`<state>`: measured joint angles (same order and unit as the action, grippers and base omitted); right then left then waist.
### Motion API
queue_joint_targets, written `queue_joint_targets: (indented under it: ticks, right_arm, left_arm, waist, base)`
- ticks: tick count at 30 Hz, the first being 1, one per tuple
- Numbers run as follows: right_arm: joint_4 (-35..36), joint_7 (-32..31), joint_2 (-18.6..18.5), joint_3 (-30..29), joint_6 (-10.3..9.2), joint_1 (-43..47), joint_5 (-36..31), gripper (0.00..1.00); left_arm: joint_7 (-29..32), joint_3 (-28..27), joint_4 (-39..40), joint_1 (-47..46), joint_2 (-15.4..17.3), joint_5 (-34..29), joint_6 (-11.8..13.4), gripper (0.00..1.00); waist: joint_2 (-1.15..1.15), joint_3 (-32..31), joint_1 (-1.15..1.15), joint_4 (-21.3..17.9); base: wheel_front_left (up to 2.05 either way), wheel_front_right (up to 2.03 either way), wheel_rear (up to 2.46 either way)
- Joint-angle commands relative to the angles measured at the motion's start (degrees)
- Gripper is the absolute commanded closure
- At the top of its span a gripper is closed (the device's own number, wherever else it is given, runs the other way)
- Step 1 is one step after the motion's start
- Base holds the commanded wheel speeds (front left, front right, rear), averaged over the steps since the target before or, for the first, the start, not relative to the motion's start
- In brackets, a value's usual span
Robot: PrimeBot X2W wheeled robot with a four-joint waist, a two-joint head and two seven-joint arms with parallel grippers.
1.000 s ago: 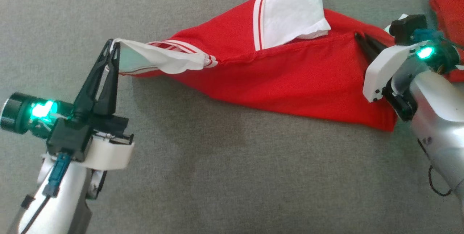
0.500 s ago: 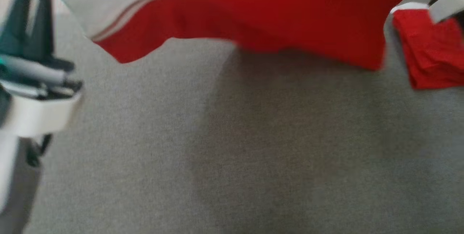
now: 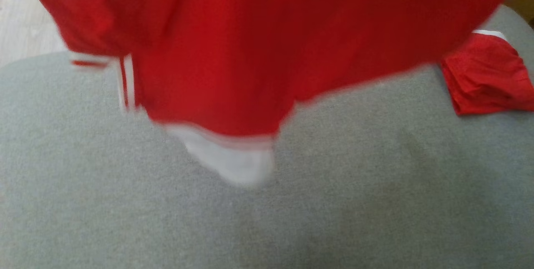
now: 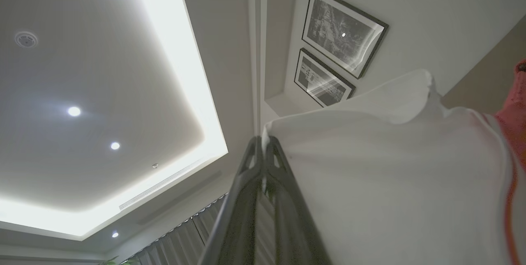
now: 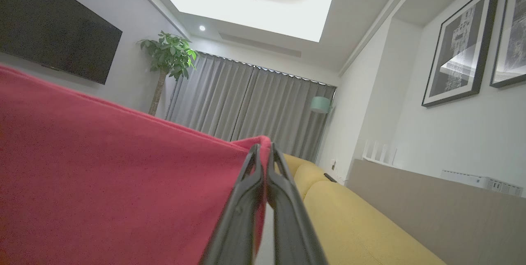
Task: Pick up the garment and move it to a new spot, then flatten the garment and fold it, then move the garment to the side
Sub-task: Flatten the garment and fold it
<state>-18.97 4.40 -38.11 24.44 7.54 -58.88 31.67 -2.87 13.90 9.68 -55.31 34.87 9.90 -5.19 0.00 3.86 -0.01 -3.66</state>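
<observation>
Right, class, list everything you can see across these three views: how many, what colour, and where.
padded surface: one, grey, low in the head view
garment: one, red with white trim, held up above the padded surface
red cloth: one, red with a white edge, lying on the padded surface at the right
framed pictures: two, black-and-white, on the wall
television: one, black, on the wall
plant: one, green, beside the curtains
curtains: grey, far wall
sofa: one, yellow, running toward the curtains
left gripper: dark, shut on the garment's white part
right gripper: dark, shut on the garment's red edge
</observation>
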Motion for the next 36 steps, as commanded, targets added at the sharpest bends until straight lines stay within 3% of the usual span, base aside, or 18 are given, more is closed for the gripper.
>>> queue_joint_targets:
  ticks: [1, 9, 15, 21, 26, 36]
  right_arm:
    - [1.13, -1.05, 0.69, -0.21, -0.05, -1.94, 0.03, 1.00]
    - [-6.46, -2.63, 4.43, 2.42, -0.05, -6.57, 3.00, 1.00]
    - [-12.19, 2.68, 5.61, 3.56, -0.05, -13.23, 2.37, 1.00]
    - [-15.86, 9.49, 5.33, 2.02, -0.05, -20.21, -3.71, 1.00]
    - [-17.12, 10.45, 5.24, 2.46, -0.05, -17.91, -6.41, 1.00]
    - [-16.19, 10.58, 4.61, -0.89, -0.05, 1.32, -5.17, 1.00]
  left_arm:
    - [1.04, -1.25, -0.95, -2.38, 2.88, -0.14, -0.31, 1.00]
    - [-1.15, 6.52, -16.74, -12.89, 1.20, 0.51, -1.99, 1.00]
    - [-6.97, 8.78, -25.63, -22.98, -1.66, -2.04, -1.75, 1.00]
    - [-11.11, 8.27, -29.62, -29.90, -3.81, -2.65, -0.93, 1.00]
    - [-11.91, 7.61, -27.35, -23.52, -3.13, -0.60, -0.81, 1.00]
    - [-12.11, 6.71, -13.27, 8.18, -3.09, 3.04, 2.56, 1.00]
  waist:
    - [0.00, 0.53, 0.01, 0.35]
    - [0.00, 8.00, 0.01, 3.02]
    - [0.00, 14.46, 0.01, 4.19]
    - [0.00, 18.41, 0.01, 4.70]
    - [0.00, 20.30, 0.01, 5.39]
    - [0.00, 19.30, 0.01, 6.70]
  base:
    - [0.00, 0.00, 0.00]
    - [0.00, 0.00, 0.00]
    - [0.00, 0.00, 0.00]
    - [0.00, 0.00, 0.00]
    - [0.00, 0.00, 0.00]
    - [0.00, 0.00, 0.00]
